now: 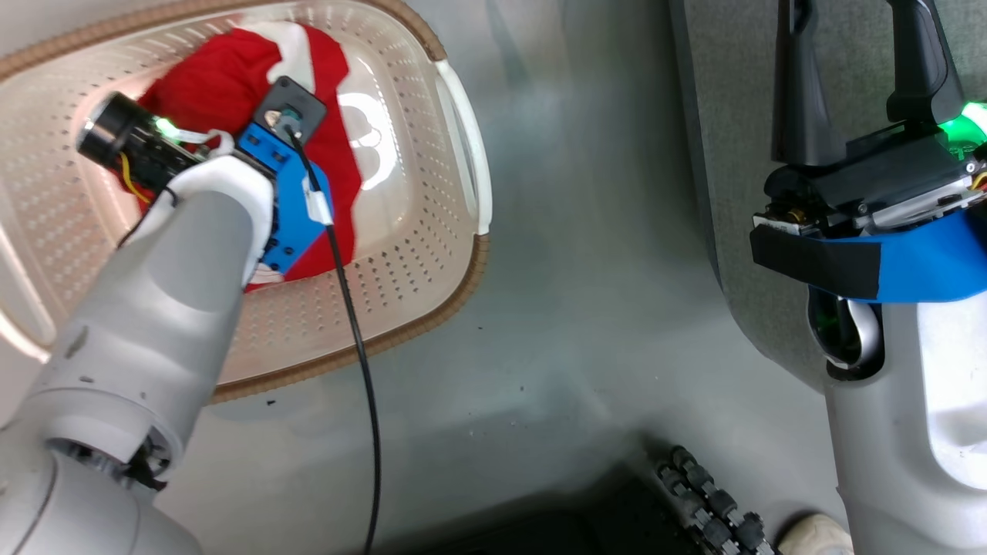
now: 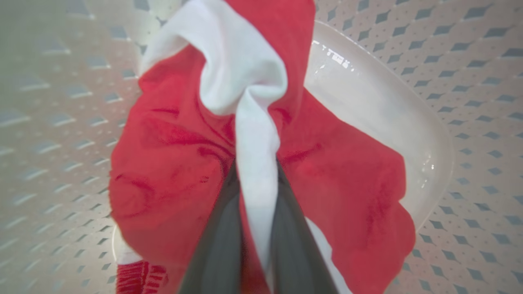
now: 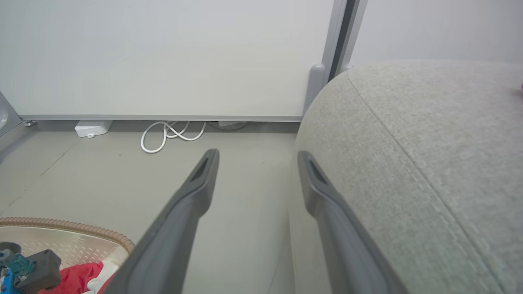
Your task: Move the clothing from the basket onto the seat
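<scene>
Nearest the head camera is my left forearm (image 1: 177, 270), reaching down into the basket (image 1: 416, 231) at upper left. Its wrist is over the clothing (image 1: 208, 77), a red and white heap on the basket's bottom. The seat (image 1: 725, 116) is off to the right across a stretch of floor (image 1: 578, 308), and the right gripper (image 1: 860, 62) hangs over the seat's edge with its fingers spread wide and nothing between them. From the left wrist, the left gripper (image 2: 255, 171) is drawn narrow on a white fold of the clothing (the fold runs straight on from the fingers, red cloth bunched either side), with perforated basket wall all round. From the right wrist, the wide fingers frame the seat's rounded edge, one against floor, the other against grey cushion, with the basket rim and a scrap of red low at the left. So the seat lies to the right of the loaded gripper. By my reckoning the clothing has to come up over the rim before swinging right, and though the right arm is nearer the seat, the left has the cloth.
</scene>
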Controlling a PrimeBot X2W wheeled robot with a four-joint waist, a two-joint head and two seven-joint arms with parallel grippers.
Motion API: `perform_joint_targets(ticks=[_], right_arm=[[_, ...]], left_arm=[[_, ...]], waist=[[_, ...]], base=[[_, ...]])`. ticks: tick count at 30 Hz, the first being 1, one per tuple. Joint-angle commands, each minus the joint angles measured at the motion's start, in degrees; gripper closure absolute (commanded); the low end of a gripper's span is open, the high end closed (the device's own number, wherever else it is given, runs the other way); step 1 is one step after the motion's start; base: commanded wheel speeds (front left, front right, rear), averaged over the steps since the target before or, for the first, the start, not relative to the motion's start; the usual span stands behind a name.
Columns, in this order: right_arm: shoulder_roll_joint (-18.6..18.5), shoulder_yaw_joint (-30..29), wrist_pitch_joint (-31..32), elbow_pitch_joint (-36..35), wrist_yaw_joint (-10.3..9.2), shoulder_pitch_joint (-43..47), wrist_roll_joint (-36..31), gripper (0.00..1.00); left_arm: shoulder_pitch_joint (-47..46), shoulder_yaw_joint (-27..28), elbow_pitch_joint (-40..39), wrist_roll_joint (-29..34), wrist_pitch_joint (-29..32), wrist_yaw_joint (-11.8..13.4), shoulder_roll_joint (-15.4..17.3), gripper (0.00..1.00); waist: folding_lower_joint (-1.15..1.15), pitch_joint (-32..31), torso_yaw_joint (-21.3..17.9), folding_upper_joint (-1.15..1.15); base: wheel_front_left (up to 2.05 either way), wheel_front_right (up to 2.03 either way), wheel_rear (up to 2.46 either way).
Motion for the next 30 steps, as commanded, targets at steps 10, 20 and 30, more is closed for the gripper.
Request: perform_joint_targets(ticks=[10, 20, 30], right_arm=[[-0.06, -1.66, -0.04, 1.54, 0.01, 1.73, -2.24, 0.0], [-0.32, -2.45, -0.04, 3.79, 0.01, 4.69, -3.44, 0.0], [-1.67, -3.98, -0.04, 7.07, 0.01, 8.98, -3.4, 0.0]], left_arm=[[5.69, 0.56, -0.39, -2.84, -9.31, -1.99, -1.91, 1.0], [9.42, 1.58, -1.77, -6.41, -15.18, -3.16, -4.79, 1.0], [13.49, 3.89, -9.77, -8.49, -16.43, -3.43, -5.49, 1.0]], waist=[[0.0, -7.8, 4.08, 0.0], [0.0, -16.26, 7.78, 0.0], [0.0, -25.74, 10.96, 0.0]], base=[[0.0, 0.0, 0.0], [0.0, 0.0, 0.0], [0.0, 0.0, 0.0]])
